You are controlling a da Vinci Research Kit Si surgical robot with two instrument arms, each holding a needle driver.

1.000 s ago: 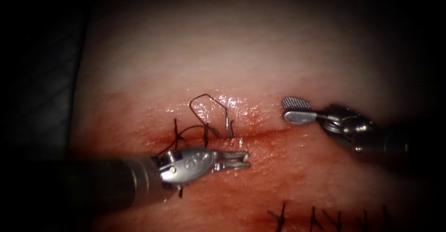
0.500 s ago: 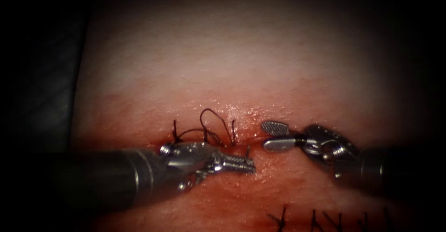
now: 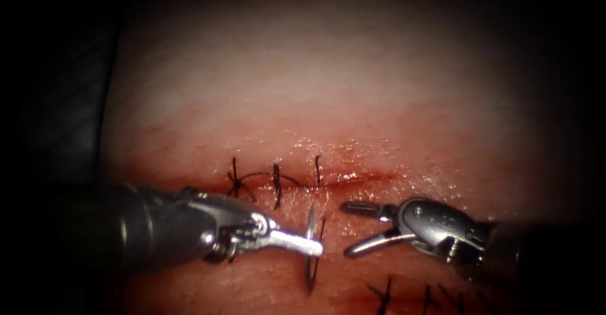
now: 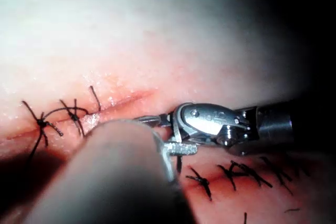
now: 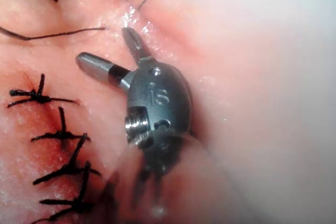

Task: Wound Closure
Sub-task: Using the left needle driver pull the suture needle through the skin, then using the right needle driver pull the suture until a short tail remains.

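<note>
In the endoscope view, the left arm's thin silver tool (image 3: 309, 247) had its jaws clamped on the small curved steel needle (image 3: 310, 272), near the middle of its curve. The needle stood at 6 o'clock from the red cut (image 3: 353, 178) in the pink tissue (image 3: 315, 100), and it looked out of the tissue. The loop of black thread (image 3: 259, 176) seen a second before was gone, so thread was being pulled through. The right arm's silver tool (image 3: 346, 229), at 3 o'clock from the needle, held nothing, jaws apart.

In the left wrist view, the right tool (image 4: 160, 134) was spread open too.

In the right wrist view, its jaws (image 5: 105, 45) gaped beside a row of older black stitches (image 5: 58, 135). I think the next move needs a firm, steady hold on the needle.
</note>
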